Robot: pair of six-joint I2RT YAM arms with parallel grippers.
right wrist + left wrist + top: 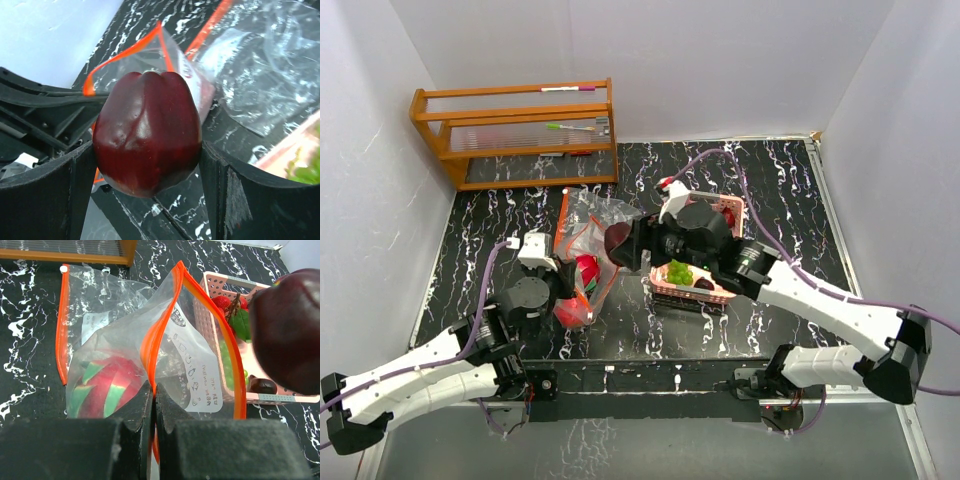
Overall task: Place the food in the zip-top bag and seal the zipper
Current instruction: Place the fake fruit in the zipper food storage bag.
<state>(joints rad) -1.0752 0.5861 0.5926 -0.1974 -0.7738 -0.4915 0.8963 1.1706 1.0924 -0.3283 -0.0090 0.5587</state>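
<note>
A clear zip-top bag (588, 232) with an orange zipper lies left of centre; a pink-red dragon fruit (102, 390) with green scales is inside it. My left gripper (153, 390) is shut on the bag's orange rim (152, 340) and holds the mouth up and open. My right gripper (147, 165) is shut on a dark red apple (147, 132), held in the air just right of the bag mouth; the apple also shows in the top view (618, 241) and the left wrist view (287, 335). Green grapes (678, 271) and a dark round fruit (263, 385) lie in the pink basket (692, 292).
A wooden rack (515, 130) with pens stands at the back left. White walls close the table on three sides. The pink basket (215, 285) sits right beside the bag, under my right arm. A red berry and green leaf (240, 322) lie in it.
</note>
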